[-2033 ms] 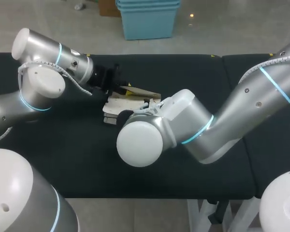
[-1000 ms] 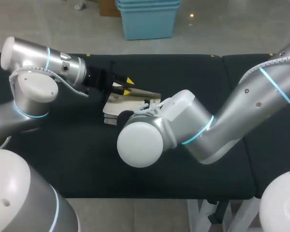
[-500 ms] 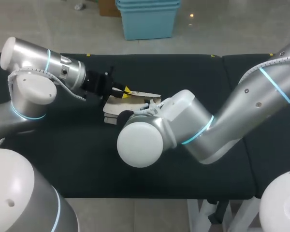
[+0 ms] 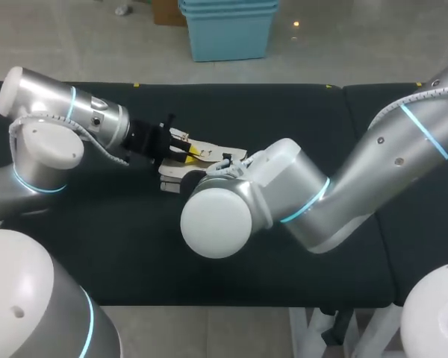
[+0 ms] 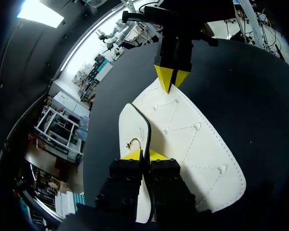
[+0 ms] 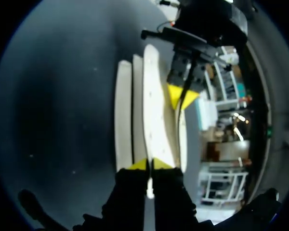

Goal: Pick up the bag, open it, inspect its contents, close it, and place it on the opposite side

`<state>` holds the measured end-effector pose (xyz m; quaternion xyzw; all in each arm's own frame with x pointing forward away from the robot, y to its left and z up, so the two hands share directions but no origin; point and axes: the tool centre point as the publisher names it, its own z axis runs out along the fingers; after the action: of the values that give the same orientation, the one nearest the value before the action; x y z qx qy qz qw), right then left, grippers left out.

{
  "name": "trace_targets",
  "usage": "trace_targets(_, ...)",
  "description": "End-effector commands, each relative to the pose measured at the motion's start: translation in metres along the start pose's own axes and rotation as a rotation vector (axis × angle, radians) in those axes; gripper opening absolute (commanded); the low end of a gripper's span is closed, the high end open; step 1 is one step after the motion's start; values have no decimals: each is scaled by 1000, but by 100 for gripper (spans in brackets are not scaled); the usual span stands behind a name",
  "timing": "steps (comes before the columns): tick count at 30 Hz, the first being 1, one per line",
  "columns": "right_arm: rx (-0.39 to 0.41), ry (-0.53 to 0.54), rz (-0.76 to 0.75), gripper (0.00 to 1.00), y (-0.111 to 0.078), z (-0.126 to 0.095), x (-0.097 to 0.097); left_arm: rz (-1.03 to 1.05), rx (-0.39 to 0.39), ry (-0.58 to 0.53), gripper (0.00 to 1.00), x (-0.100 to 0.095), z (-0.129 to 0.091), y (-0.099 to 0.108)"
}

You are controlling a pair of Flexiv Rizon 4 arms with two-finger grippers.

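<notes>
Bright, even overhead light; barely any shadows.

Cream bag [image 4: 173,171] on black table [image 4: 284,112]

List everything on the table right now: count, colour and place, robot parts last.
bag: one, cream-white with stitching and studs, mid-table between the two grippers
flap: one, cream-white with a dark edge, raised off the bag's body
clasp: one, gold, on the flap just ahead of the left gripper
table: one, black, under everything
left gripper: one, black, yellow tips, fingers shut on the flap
right gripper: one, black, yellow tips, fingers shut on the bag's opposite end
left arm: one, silver
right arm: one, silver
</notes>
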<state>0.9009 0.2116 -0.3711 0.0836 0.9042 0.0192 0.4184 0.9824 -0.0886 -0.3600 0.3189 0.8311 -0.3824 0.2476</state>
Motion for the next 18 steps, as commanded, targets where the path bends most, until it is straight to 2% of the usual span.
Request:
trace_targets(1,1,-3,1,0,0,2,3,5,7,-21,33,1,-4,2)
trace_targets(2,1,-3,1,0,0,2,3,9,11,-27,42,-1,-6,1)
trace_targets(5,1,-3,1,0,0,2,3,20,20,-41,45,-5,-9,-2)
trace_targets(7,1,-3,1,0,0,2,3,22,26,-48,35,-7,-11,-3)
trace_targets(9,1,-3,1,0,0,2,3,27,32,-53,15,-9,-11,-4)
trace_targets(10,1,-3,1,0,0,2,3,29,37,-54,0,-9,-12,-5)
trace_targets(18,1,-3,1,0,0,2,3,45,44,-39,0,-7,-7,-14)
